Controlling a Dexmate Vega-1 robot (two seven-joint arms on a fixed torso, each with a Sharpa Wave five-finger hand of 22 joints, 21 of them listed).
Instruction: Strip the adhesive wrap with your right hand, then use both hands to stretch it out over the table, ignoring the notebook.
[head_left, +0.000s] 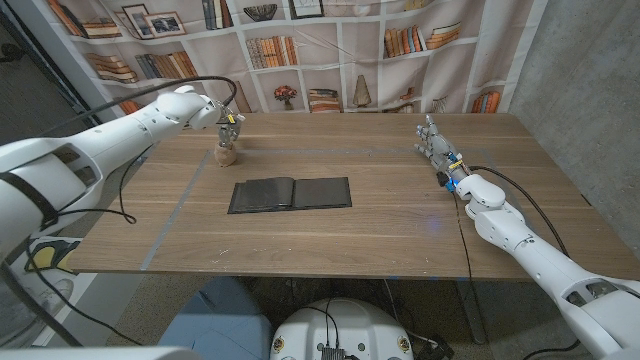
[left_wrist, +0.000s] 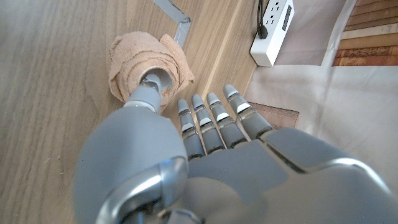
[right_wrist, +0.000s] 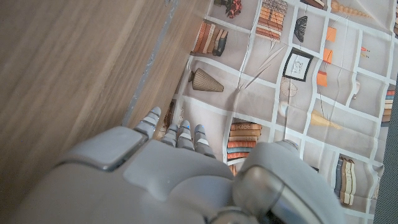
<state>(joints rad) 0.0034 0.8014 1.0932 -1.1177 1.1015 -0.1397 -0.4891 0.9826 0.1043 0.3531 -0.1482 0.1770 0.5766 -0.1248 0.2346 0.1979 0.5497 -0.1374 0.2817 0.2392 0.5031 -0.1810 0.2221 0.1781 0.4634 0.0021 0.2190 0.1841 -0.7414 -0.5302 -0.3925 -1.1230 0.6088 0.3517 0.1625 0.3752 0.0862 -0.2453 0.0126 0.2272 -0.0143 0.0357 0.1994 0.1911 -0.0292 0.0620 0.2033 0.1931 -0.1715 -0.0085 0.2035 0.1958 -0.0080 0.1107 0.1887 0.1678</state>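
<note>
wide bare wood between the notebook (head_left: 290, 193) and the right hand (head_left: 437, 146), nothing in the way there. notebook lies open and flat mid-table, the one low obstacle on the near side of a straight line between the hands. left hand (head_left: 228, 122) crowds the wrap roll (head_left: 227, 154) from above; roll's near side faces open table.

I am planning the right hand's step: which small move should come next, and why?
Probably carry the right hand across the table toward the wrap. It stands far from the roll at the table's right side, holding nothing, while the left hand is already at the roll, thumb at its core. The notebook lies on the near side of the line between them, so passing behind it seems safest.
</note>
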